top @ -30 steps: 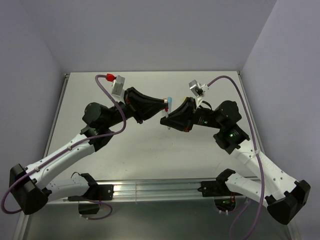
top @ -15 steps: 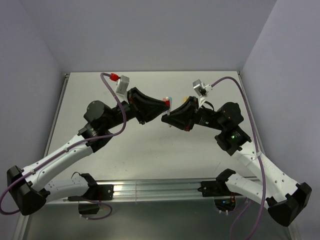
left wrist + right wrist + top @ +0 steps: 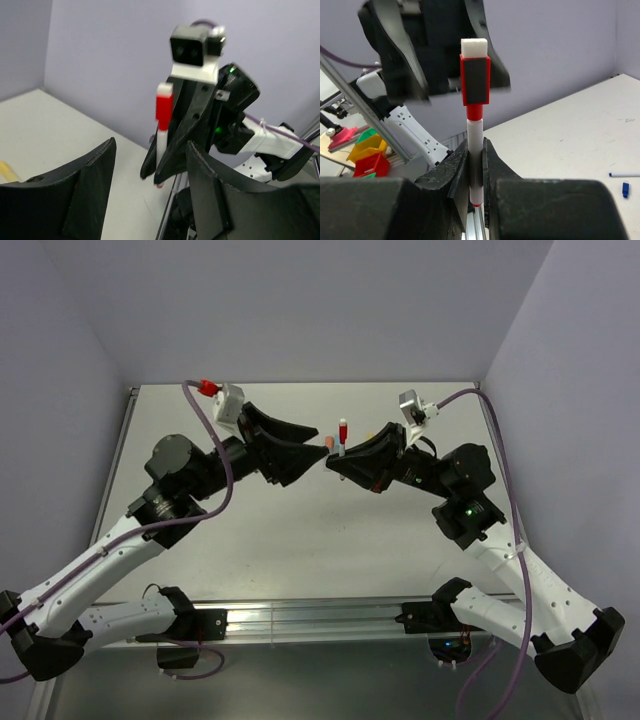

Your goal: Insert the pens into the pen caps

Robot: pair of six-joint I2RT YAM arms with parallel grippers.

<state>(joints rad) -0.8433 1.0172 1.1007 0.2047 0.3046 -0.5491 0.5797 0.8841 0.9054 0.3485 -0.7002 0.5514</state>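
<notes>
The red cap point(image 3: 475, 80) is now seated on the pen point(image 3: 474, 131). The pen is held upright above the table point(image 3: 580, 130), clamped between the jaws of the right gripper point(image 3: 475, 150). The left gripper point(image 3: 149, 150), closed at the cap a moment ago, is now drawn back with jaws apart and empty. This pair is judged finished. Another pen point(image 3: 621, 175) and a blue cap point(image 3: 625, 189) are left lying on the table.

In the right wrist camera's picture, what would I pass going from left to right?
Coloured bins → red-capped pen, upright in the right hand → small blue cap on the table.
</notes>
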